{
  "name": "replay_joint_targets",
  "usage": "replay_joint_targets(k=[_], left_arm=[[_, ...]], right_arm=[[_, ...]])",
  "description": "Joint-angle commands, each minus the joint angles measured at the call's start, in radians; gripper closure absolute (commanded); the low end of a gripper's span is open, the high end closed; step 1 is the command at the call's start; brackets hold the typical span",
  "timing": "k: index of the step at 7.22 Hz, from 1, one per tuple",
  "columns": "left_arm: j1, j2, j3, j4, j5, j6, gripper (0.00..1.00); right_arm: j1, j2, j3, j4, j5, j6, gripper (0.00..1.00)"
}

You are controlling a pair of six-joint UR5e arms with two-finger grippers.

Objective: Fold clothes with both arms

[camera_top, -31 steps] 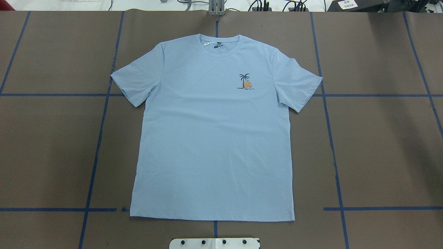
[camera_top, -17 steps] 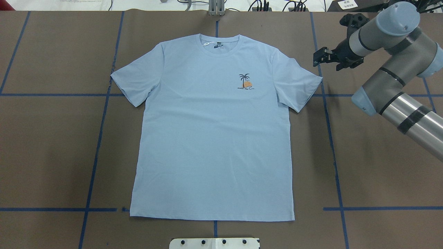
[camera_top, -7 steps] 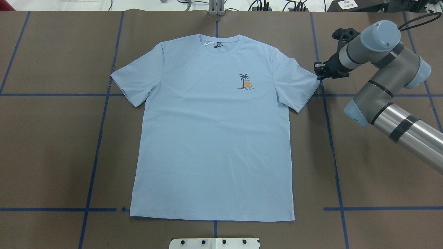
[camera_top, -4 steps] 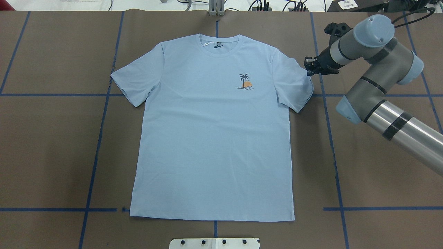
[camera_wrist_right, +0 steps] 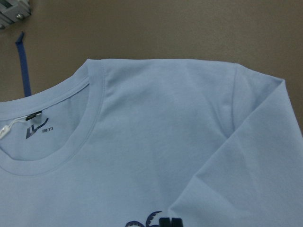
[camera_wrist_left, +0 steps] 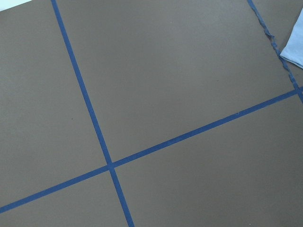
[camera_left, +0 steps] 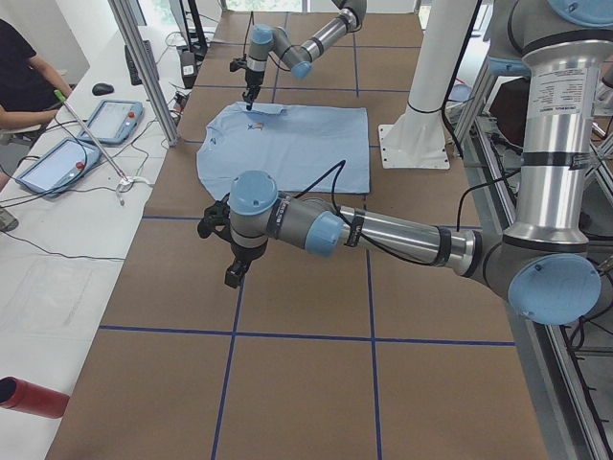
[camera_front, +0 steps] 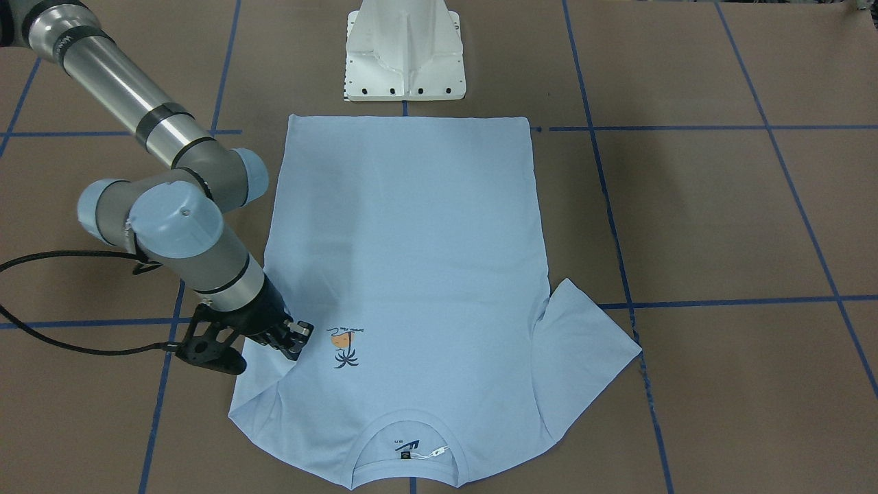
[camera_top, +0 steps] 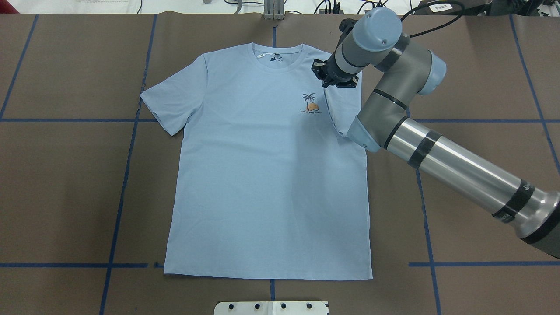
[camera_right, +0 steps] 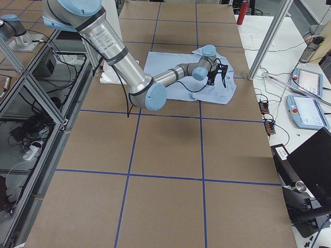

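Right gripper (camera_top: pixel 327 79) has dragged the right sleeve (camera_top: pixel 343 109) inward from the table (camera_top: pixel 65 175). The sleeve is now folded over the chest beside the palm print (camera_top: pixel 309 104), claw apparently clenched on its edge. T-shirt (camera_top: pixel 267 183) otherwise flat, mid-table. First fold underway. Left gripper (camera_left: pixel 235 273) hangs off the shirt; it's empty, but can't tell if it's open or closed.

Right arm (camera_top: pixel 437 148) slants across the table (camera_top: pixel 65 188) from the near right corner to the far right shoulder of the T-shirt (camera_top: pixel 262 183), barring that side; right gripper (camera_top: pixel 326 82) pinches the folded-in sleeve beside the print. The other sleeve, hem and opposite flank lie open from above, with bare table alongside. Left arm (camera_left: pixel 383 230) hangs over bare table, well apart from the shirt; white base (camera_top: pixel 271 307) sits just beside the hem.
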Motion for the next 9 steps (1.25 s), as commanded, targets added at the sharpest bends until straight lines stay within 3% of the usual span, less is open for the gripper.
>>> replay_joint_targets(k=[1,2,4,5,6,7,8,9], left_arm=[[0.0,0.001,-0.004,0.002,-0.002,0.0,0.0],[0.009,-0.005,0.0,-0.018,-0.017,-0.05,0.0],[0.174,-0.031,-0.006,-0.226,-0.063,-0.429,0.01],[0.252,-0.087,0.018,-0.321,-0.061,-0.674,0.01],[0.34,-0.215,0.085,-0.324,-0.055,-0.871,0.01],[0.454,-0.317,0.147,-0.322,0.034,-1.022,0.01],[0.548,-0.397,0.22,-0.33,0.207,-1.142,0.03],[0.573,-0.451,0.324,-0.348,0.3,-1.152,0.04]], right_arm=[[-0.031,0.037,-0.023,-0.004,-0.062,0.004,0.01],[-0.033,0.04,-0.02,0.0,-0.061,-0.003,0.0],[-0.03,0.013,0.085,0.002,-0.056,0.01,0.0],[-0.013,-0.106,0.243,0.0,-0.053,0.01,0.0],[0.054,-0.204,0.364,-0.007,0.035,0.009,0.0],[0.133,-0.272,0.409,0.002,0.168,0.0,0.0],[0.166,-0.324,0.429,0.01,0.213,-0.011,0.0],[0.167,-0.352,0.456,0.017,0.214,-0.014,0.0]])
